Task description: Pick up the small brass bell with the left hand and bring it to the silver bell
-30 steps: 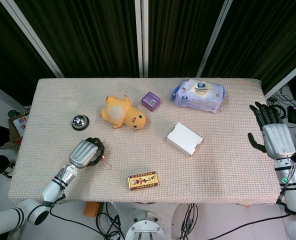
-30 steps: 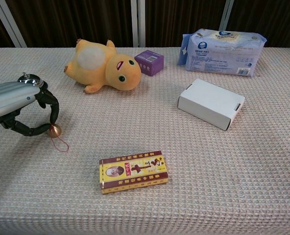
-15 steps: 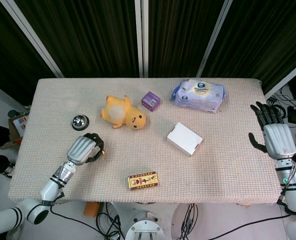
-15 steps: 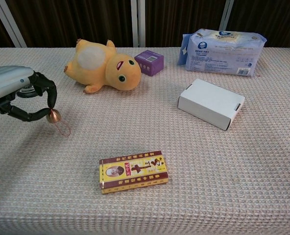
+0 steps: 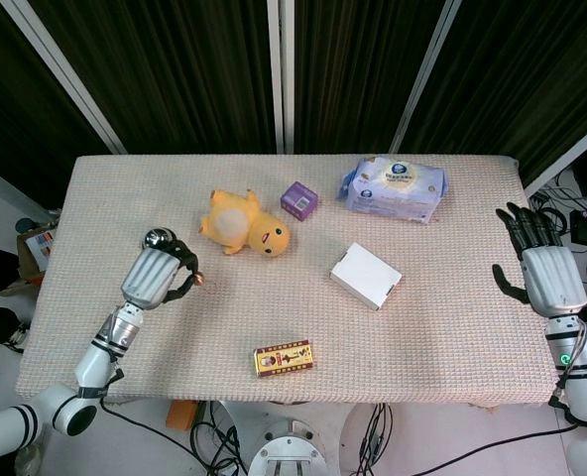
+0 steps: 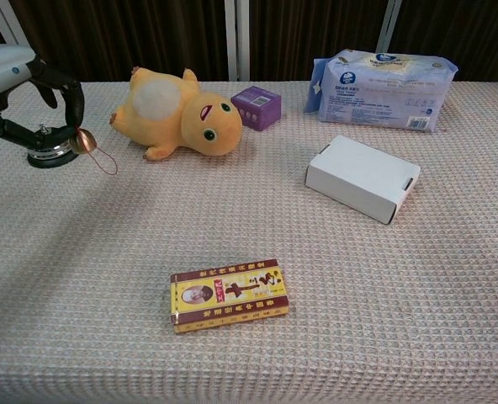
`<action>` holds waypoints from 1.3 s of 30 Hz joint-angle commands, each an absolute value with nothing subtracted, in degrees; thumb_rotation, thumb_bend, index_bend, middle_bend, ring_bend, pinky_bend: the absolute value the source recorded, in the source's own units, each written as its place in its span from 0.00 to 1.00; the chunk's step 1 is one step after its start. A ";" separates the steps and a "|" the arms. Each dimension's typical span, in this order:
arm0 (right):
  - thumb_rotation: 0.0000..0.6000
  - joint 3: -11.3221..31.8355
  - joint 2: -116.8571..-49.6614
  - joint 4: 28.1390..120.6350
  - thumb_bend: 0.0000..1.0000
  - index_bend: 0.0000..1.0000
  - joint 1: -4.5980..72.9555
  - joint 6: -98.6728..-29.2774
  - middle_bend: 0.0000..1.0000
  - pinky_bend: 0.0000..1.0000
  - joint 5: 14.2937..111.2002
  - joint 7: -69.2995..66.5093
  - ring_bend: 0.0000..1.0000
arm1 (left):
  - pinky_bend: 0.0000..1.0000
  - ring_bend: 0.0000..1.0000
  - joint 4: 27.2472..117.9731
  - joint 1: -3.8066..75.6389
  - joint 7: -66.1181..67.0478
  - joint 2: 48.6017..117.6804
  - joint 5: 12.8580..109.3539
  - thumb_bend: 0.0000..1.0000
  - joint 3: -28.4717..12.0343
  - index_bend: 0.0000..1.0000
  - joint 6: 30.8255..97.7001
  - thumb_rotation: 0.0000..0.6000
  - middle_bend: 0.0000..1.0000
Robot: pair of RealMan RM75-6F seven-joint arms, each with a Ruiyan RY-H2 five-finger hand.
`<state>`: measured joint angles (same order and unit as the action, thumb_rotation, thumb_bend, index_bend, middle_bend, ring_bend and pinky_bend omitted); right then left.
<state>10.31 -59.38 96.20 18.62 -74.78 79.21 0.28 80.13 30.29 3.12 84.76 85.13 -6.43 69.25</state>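
My left hand (image 5: pixel 156 272) (image 6: pixel 22 93) is lifted above the left part of the table and pinches the small brass bell (image 6: pixel 82 140) (image 5: pixel 201 281) at its fingertips. A thin red loop dangles from the bell. The silver bell (image 6: pixel 49 154) (image 5: pixel 156 238) sits on the cloth just behind and under that hand, partly hidden by it. My right hand (image 5: pixel 540 268) hangs beyond the right table edge with its fingers spread and nothing in it.
A yellow plush duck (image 5: pixel 244 223) lies right of the silver bell. Further back stand a purple box (image 5: pixel 299 199) and a wipes pack (image 5: pixel 393 188). A white box (image 5: pixel 366 276) lies centre right, and a red-and-yellow box (image 5: pixel 284 358) near the front edge.
My left hand has risen and moved toward the back left, carrying the brass bell off the cloth to beside the silver bell. The right hand has stayed put.
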 commanded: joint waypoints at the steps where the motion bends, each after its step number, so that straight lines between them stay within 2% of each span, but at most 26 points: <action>1: 1.00 10.39 -59.25 96.29 0.33 0.00 18.55 -74.88 0.00 0.00 79.06 0.34 0.00 | 0.37 0.33 77.36 29.09 8.06 87.13 83.11 0.49 -6.92 0.70 72.04 1.00 0.52; 3: 1.00 10.45 -59.06 96.35 0.33 0.00 18.53 -74.94 0.00 0.00 79.04 0.44 0.00 | 0.37 0.32 85.12 28.77 -2.49 85.09 77.32 0.50 -7.53 0.70 65.43 1.00 0.52; 4: 1.00 10.48 -59.03 96.35 0.33 0.00 18.55 -74.87 0.00 0.00 78.95 0.51 0.00 | 0.37 0.32 85.57 29.54 -1.16 83.09 78.96 0.51 -6.96 0.70 64.49 1.00 0.51; 6: 1.00 10.49 -59.09 96.37 0.33 0.00 18.61 -74.67 0.00 0.00 78.77 0.56 0.00 | 0.37 0.31 80.75 30.07 8.80 83.73 84.93 0.52 -5.51 0.71 68.81 1.00 0.51; 7: 1.00 10.49 -59.17 96.38 0.33 0.00 18.66 -74.59 0.00 0.00 78.74 0.58 0.00 | 0.37 0.31 80.75 29.67 8.96 84.57 84.57 0.52 -5.52 0.71 69.37 1.00 0.51; 9: 1.00 10.41 -59.46 96.34 0.33 0.00 18.76 -74.49 0.00 0.00 78.86 0.71 0.00 | 0.36 0.31 84.64 29.09 1.87 84.36 78.74 0.53 -6.90 0.71 65.79 1.00 0.51; 12: 1.00 10.20 -59.67 96.22 0.33 0.00 18.81 -74.34 0.00 0.00 79.00 1.03 0.00 | 0.35 0.31 78.24 29.78 14.38 85.05 84.00 0.55 -5.11 0.72 69.62 1.00 0.51; 15: 1.00 10.35 -59.74 95.91 0.33 0.00 18.77 -74.23 0.00 0.00 78.49 0.82 0.00 | 0.36 0.31 86.51 28.45 0.50 84.51 76.89 0.57 -6.83 0.72 65.05 1.00 0.51; 16: 1.00 10.38 -59.75 95.87 0.33 0.00 18.77 -74.19 0.00 0.00 78.40 0.70 0.00 | 0.36 0.31 86.30 28.74 0.78 83.83 76.92 0.59 -7.34 0.72 65.08 1.00 0.51; 17: 1.00 10.34 -59.74 95.81 0.33 0.00 18.74 -74.17 0.00 0.00 78.41 0.66 0.00 | 0.36 0.31 80.25 29.62 11.22 84.38 82.54 0.59 -6.31 0.73 69.44 1.00 0.51; 18: 1.00 10.28 -59.72 95.77 0.33 0.00 18.72 -74.19 0.00 0.00 78.50 0.70 0.00 | 0.35 0.31 77.21 29.73 16.16 85.40 85.10 0.59 -5.41 0.73 71.43 1.00 0.51; 22: 1.00 10.29 -59.67 95.84 0.33 0.00 18.66 -74.21 0.00 0.00 78.46 0.59 0.00 | 0.35 0.31 77.05 29.07 17.32 87.27 83.25 0.59 -5.64 0.73 71.34 1.00 0.51; 23: 1.00 10.25 -59.67 95.83 0.33 0.00 18.67 -74.18 0.00 0.00 78.52 0.60 0.00 | 0.35 0.31 78.47 28.87 15.40 87.15 82.05 0.59 -5.67 0.73 70.22 1.00 0.51; 26: 1.00 10.10 -59.75 95.68 0.33 0.00 18.67 -74.01 0.00 0.00 78.56 0.75 0.00 | 0.36 0.31 89.83 28.63 -3.41 83.07 75.62 0.59 -7.16 0.73 61.72 1.00 0.51; 29: 1.00 10.11 -59.79 95.64 0.33 0.00 18.70 -73.85 0.00 0.00 78.37 0.76 0.00 | 0.36 0.32 83.55 28.83 6.78 83.85 82.68 0.60 -6.38 0.74 68.18 1.00 0.53; 32: 1.00 10.07 -59.82 95.67 0.32 0.00 18.65 -73.97 0.00 0.00 78.51 0.73 0.00 | 0.36 0.32 83.16 27.68 9.94 86.29 77.39 0.60 -8.32 0.74 68.95 1.00 0.53; 34: 1.00 10.03 -59.78 95.61 0.33 0.00 18.61 -73.97 0.00 0.00 78.51 0.73 0.00 | 0.36 0.32 86.09 27.67 6.04 85.10 74.86 0.61 -8.69 0.74 65.97 1.00 0.53; 36: 1.00 10.04 -59.77 95.49 0.33 0.00 18.60 -73.83 0.00 0.00 78.33 0.70 0.00 | 0.36 0.32 87.38 27.98 2.97 84.00 77.26 0.61 -7.51 0.74 64.91 1.00 0.53; 39: 1.00 9.97 -59.95 95.23 0.33 0.00 18.69 -73.48 0.00 0.00 78.13 0.66 0.00 | 0.36 0.32 92.46 28.46 -12.23 81.20 80.14 0.61 -6.81 0.74 61.33 1.00 0.53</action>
